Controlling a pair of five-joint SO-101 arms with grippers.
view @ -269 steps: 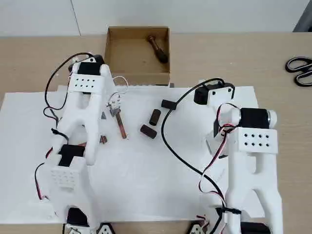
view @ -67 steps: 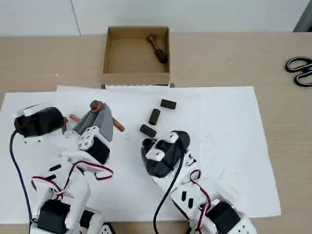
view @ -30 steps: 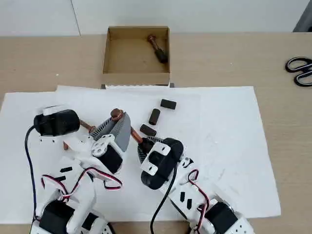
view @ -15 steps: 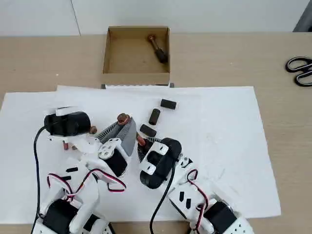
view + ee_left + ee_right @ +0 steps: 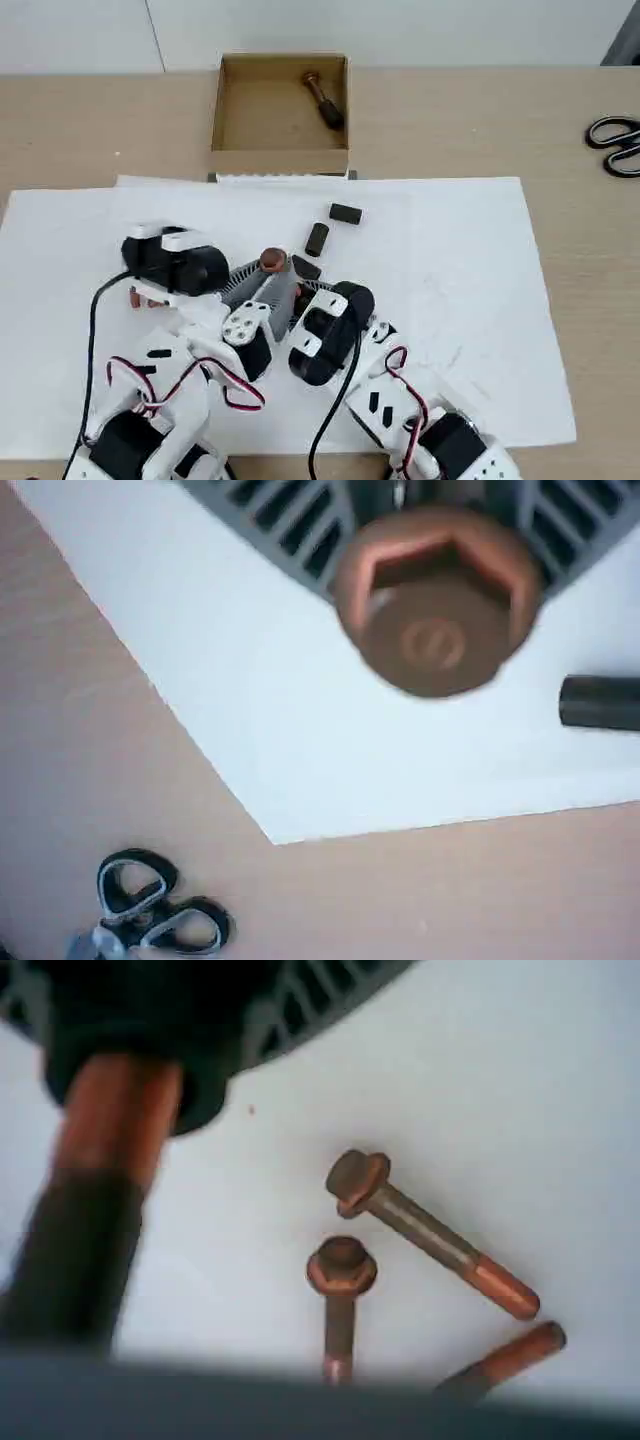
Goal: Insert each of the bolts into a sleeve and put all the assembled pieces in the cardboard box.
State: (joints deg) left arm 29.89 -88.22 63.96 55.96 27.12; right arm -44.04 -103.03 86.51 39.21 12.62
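My left gripper [image 5: 268, 278] is shut on a copper bolt [image 5: 272, 261], whose hex head [image 5: 435, 615] faces the left wrist camera. The bolt's shaft [image 5: 105, 1150] points into a black sleeve [image 5: 140, 1055], with my right gripper [image 5: 298, 297] shut on that sleeve at the middle of the white paper. The two grippers meet tip to tip. Three loose sleeves [image 5: 345, 213], [image 5: 316, 238], [image 5: 306, 268] lie just beyond them. The cardboard box [image 5: 230, 110] at the back holds one assembled piece [image 5: 323, 98]. Three loose bolts [image 5: 420, 1225], [image 5: 340, 1290], [image 5: 500, 1360] lie on the paper.
White paper [image 5: 450, 260] covers the table's middle, with bare wood around it. Scissors [image 5: 615, 145] lie at the far right edge. A bolt [image 5: 135, 297] lies partly under the left arm's motor. Both arm bases stand at the near edge.
My left gripper has carried the bolt rightward across the paper until it meets the right gripper and the bolt's tip is at the sleeve. The right arm has hardly moved.
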